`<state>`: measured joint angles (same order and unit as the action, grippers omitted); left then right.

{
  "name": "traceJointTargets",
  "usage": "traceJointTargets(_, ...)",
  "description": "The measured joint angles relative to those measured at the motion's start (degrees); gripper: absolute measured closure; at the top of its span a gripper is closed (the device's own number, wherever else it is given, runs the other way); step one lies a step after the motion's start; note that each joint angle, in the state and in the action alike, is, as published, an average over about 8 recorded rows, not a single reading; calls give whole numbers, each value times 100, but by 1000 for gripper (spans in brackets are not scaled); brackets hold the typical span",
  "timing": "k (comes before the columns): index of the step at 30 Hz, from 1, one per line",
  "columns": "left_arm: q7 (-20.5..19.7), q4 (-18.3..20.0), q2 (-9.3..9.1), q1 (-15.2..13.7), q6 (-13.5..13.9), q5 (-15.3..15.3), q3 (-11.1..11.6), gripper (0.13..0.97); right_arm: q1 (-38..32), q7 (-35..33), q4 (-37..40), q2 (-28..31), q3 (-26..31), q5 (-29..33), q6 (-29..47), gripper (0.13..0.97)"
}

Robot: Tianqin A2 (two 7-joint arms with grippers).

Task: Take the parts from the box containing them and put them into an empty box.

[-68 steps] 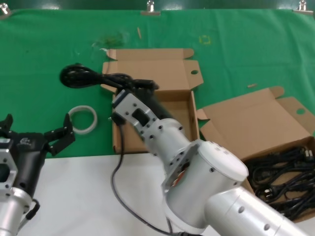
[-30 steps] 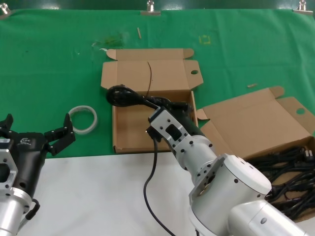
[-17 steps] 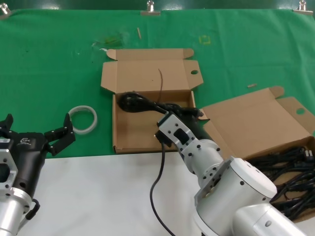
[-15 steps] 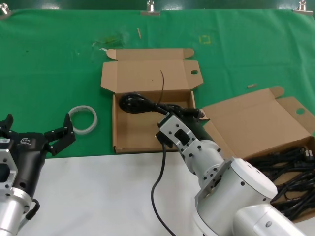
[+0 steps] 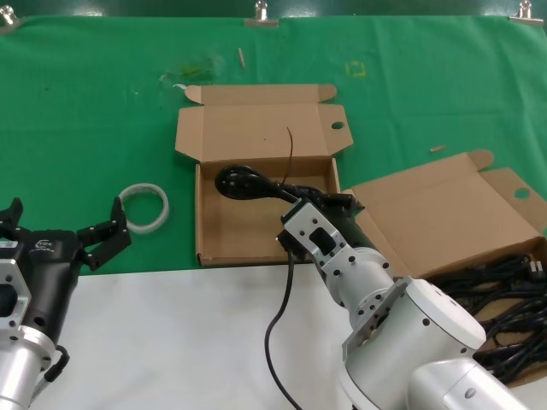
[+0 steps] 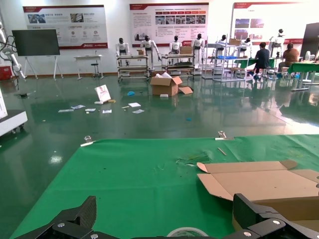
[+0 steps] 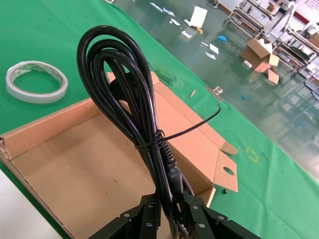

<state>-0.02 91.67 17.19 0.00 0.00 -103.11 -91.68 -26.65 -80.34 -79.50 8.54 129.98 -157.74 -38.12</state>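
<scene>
Your right hand [image 5: 329, 205] grips a coiled black power cable bundle [image 5: 256, 184] above the shallow brown cardboard box [image 5: 224, 235]; more black cables [image 5: 496, 307] fill the other brown cardboard box [image 5: 444, 213]. Left hand [image 5: 64, 232] waits, spread wide.

black cable bundle [image 7: 134, 114], brown cardboard box [image 5: 224, 226], green cloth [image 5: 85, 102], white ring [image 5: 143, 207]
</scene>
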Motion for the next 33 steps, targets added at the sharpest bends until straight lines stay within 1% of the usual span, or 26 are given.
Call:
traceJointTargets(6,0,0,0,0,0,0,0,132,8,53,5,0,-18,0,18,892)
traceJointTargets(15,0,0,0,0,0,0,0,132,8,55,6,0,-18,0,19,856)
traceJointTargets(23,0,0,0,0,0,0,0,132,8,55,6,0,-18,0,19,754)
traceJointTargets(24,0,0,0,0,0,0,0,132,8,55,6,0,-18,0,19,754)
traceJointTargets(32,0,0,0,0,0,0,0,132,8,55,6,0,-18,0,19,586)
traceJointTargets(33,0,0,0,0,0,0,0,132,11,61,5,0,-21,5,22,586)
